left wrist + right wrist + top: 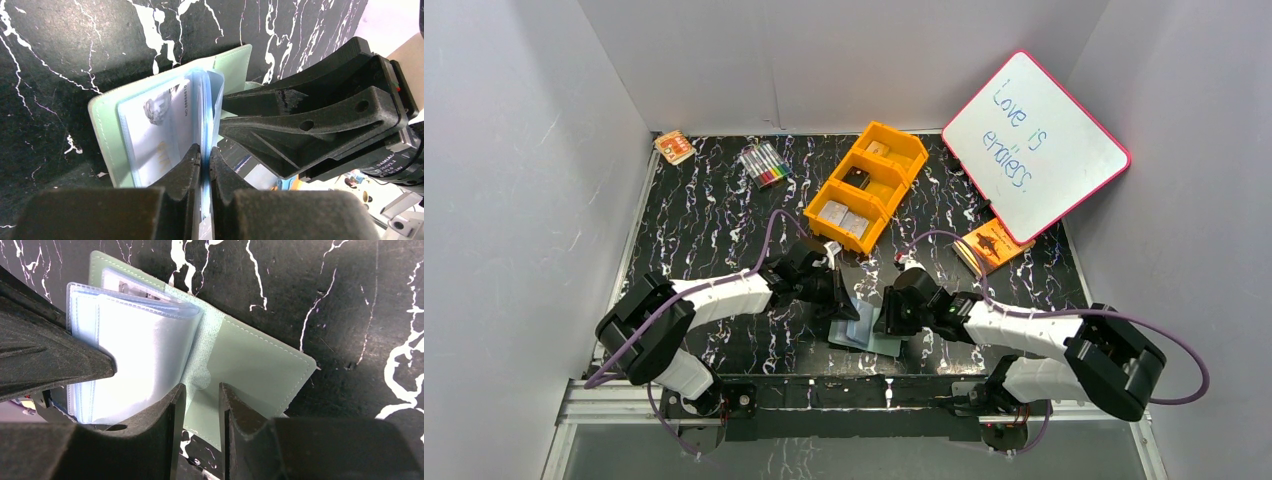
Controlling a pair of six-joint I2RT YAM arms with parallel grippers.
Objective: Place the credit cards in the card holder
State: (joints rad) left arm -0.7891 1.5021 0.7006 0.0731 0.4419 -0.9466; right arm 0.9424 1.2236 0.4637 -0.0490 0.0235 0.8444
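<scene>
The card holder [864, 336] lies open on the table near the front edge, its sage-green cover down [102, 130] [250, 355]. One pale credit card [160, 125] sits in a clear pocket. My left gripper [842, 297] [205, 150] is shut on a thin clear pocket leaf and holds it upright. My right gripper [886, 318] [201, 387] hovers over the green cover beside the pocket stack, its jaws a narrow gap apart with nothing between them. More pale cards [844, 218] lie in the near compartment of the orange tray.
The orange three-compartment tray [892, 190] stands behind the grippers, with a small black item [856, 177] in its middle compartment. A pink-rimmed whiteboard [1034, 145] leans at the right, above an orange booklet [992, 245]. A marker pack [764, 163] and a small orange box [674, 147] lie far left.
</scene>
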